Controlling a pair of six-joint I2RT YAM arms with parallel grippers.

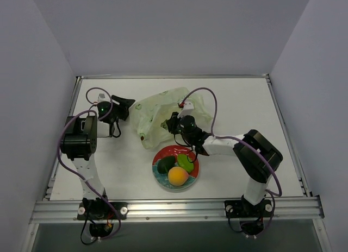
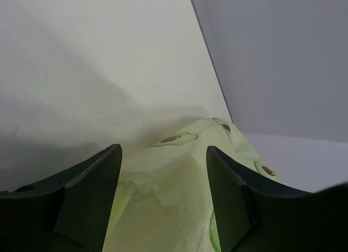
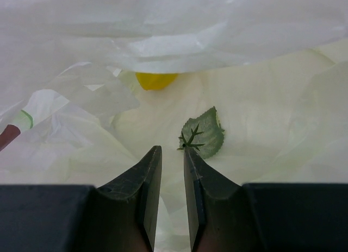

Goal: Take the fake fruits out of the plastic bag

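plastic bag [image 1: 155,113] lies long side-to-side; left tool [image 2: 163,150] open; right tool [image 3: 172,150]: nearly closed.

Your top external camera sits high behind the arm bases at six o'clock, looking down toward twelve over the whole table [image 1: 125,159]. Your left wrist camera rides low at ten o'clock, facing three past the left gripper [image 2: 163,149], close to the plastic bag [image 2: 174,197]. Your right wrist camera faces ten o'clock past the right gripper [image 3: 172,149], nearest of all, among the bag's folds. All three views share the bag.
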